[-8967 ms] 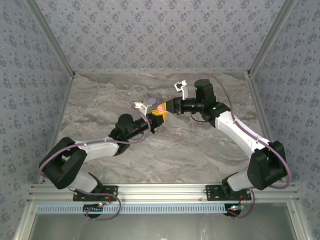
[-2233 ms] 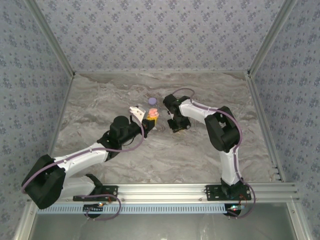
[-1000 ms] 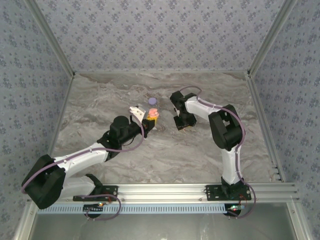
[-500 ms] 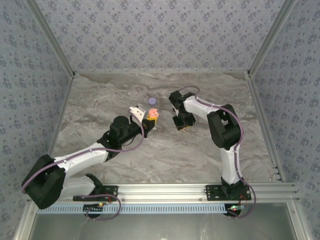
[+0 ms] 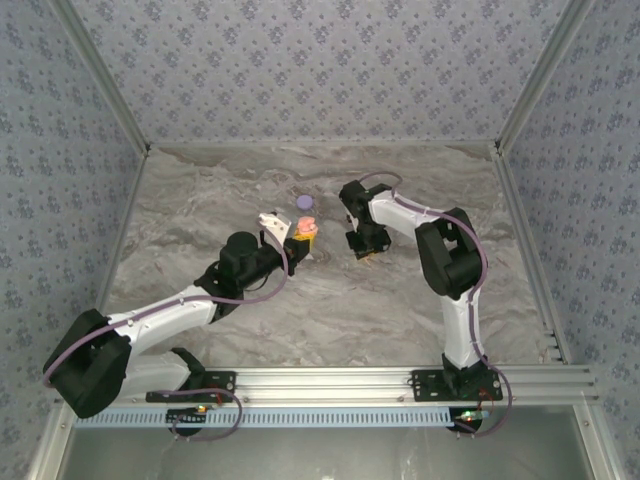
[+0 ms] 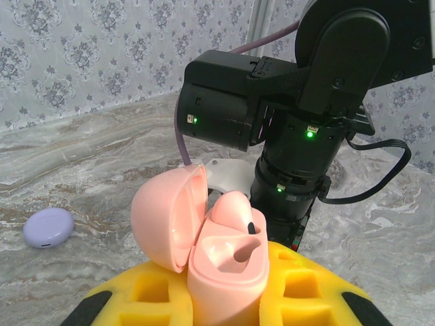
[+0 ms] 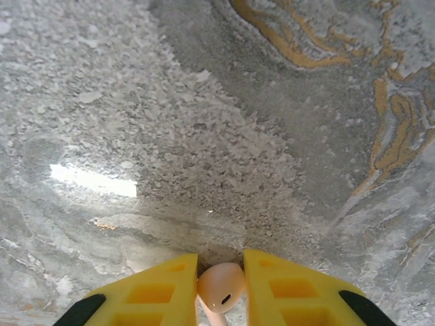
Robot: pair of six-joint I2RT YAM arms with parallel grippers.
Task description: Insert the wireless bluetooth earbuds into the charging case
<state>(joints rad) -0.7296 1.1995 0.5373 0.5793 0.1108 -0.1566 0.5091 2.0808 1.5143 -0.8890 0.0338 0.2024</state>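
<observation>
My left gripper point(image 6: 228, 288) is shut on the pink charging case point(image 6: 228, 261), which it holds upright above the table's middle point(image 5: 308, 228). The case's lid point(image 6: 166, 217) is swung open to the left. One pink earbud point(image 6: 234, 207) sits in the far slot, and the near slot is empty. My right gripper point(image 7: 221, 284) points straight down at the marble table just right of the case point(image 5: 363, 252). Its yellow fingers point(image 7: 156, 291) press on both sides of a second pink earbud point(image 7: 221, 286), close above the surface.
A closed lilac round case point(image 5: 304, 201) lies on the table behind the pink one, at the left in the left wrist view point(image 6: 47, 226). The right arm's black wrist point(image 6: 292, 156) stands just right of the held case. Patterned walls enclose the marble table point(image 5: 200, 200).
The right gripper's fingers have closed onto the pink earbud at the table. The right wrist moved far down and somewhat sideways. The left arm and the case moved a little sideways and down.
</observation>
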